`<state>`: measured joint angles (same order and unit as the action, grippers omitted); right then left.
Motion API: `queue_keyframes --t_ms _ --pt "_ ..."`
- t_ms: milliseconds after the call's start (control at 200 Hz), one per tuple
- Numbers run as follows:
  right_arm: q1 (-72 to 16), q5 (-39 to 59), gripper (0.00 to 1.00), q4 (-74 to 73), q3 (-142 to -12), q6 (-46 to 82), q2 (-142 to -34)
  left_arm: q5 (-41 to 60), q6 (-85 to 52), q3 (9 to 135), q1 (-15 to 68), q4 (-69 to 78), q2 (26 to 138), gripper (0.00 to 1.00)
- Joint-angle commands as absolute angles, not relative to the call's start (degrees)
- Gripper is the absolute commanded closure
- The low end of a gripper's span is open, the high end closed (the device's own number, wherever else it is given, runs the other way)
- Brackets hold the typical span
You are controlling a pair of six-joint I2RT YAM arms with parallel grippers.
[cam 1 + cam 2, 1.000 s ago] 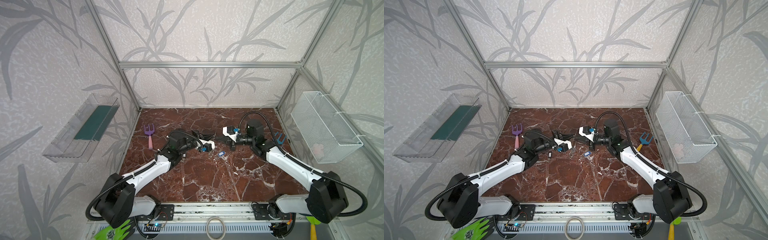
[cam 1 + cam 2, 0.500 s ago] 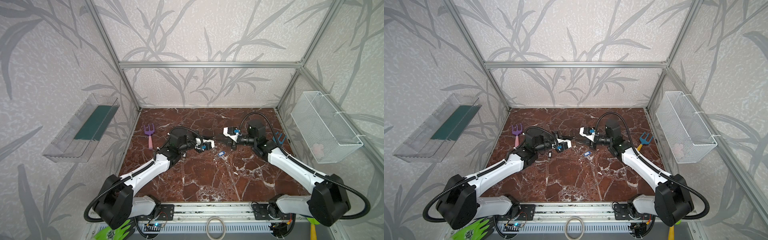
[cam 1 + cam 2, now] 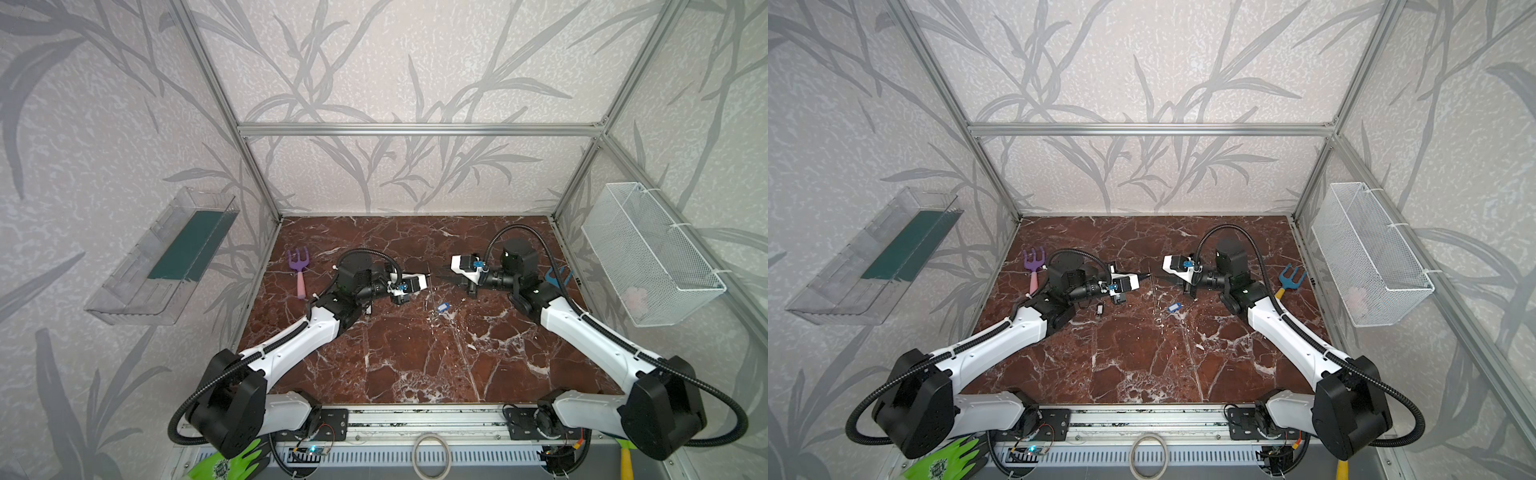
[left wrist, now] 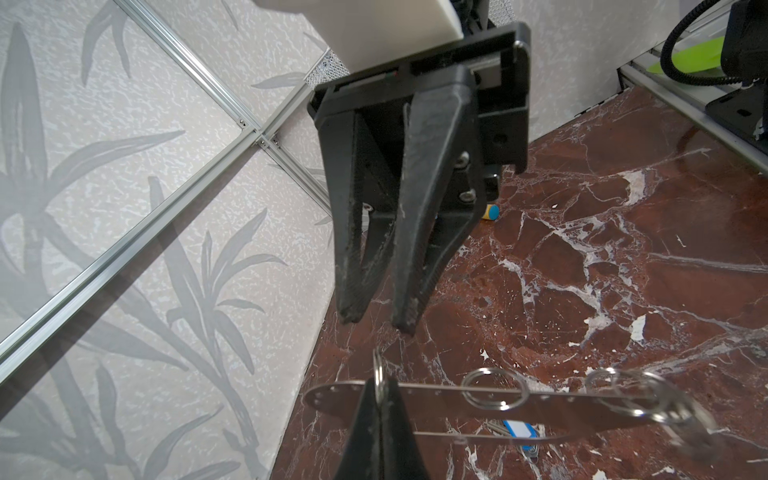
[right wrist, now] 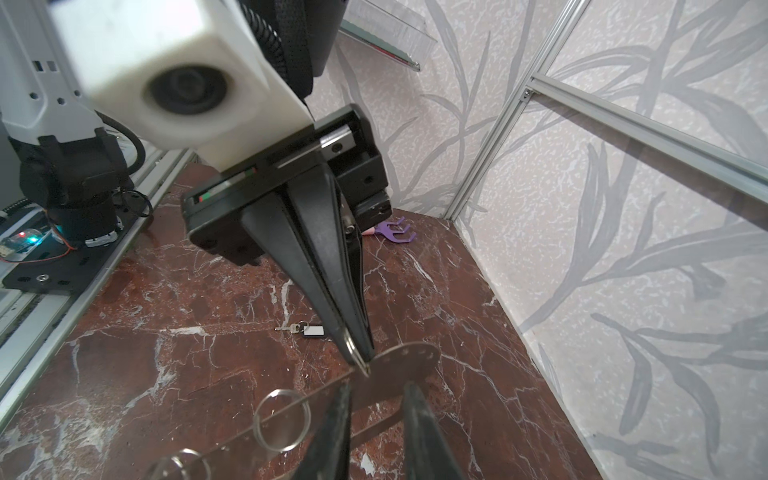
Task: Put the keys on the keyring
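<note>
keyring (image 4: 332, 400) aloft, blue-tagged key (image 3: 443, 307) beneath, purple rake (image 3: 298, 270) and blue rake (image 3: 559, 276) well aside

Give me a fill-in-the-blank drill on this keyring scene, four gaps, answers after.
1. The left end effector is ____ on a small ring of the keyring.
2. The right end effector stands ____, gripping nothing.
3. The blue-tagged key lies on the ____.
4. The toy fork with the pink handle has ____ tines.

Missing words: shut; open; table; purple.
</note>
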<state>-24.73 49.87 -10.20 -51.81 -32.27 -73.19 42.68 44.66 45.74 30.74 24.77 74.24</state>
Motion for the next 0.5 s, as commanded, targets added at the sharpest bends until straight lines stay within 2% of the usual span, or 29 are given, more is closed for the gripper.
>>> queue_keyframes --t_ms 0,330,495 --pt "-24.7 53.2 0.76 -9.7 -54.0 -30.5 -74.1 45.2 41.9 47.9 30.5 28.4 74.6 1.00" --pt "-25.0 54.1 0.77 -14.6 -54.2 -26.2 -76.5 46.6 39.2 48.0 30.5 32.1 76.0 1.00" --pt "-25.1 54.6 0.80 -17.0 -54.1 -24.6 -77.1 47.1 39.3 48.2 30.5 31.8 76.0 1.00"
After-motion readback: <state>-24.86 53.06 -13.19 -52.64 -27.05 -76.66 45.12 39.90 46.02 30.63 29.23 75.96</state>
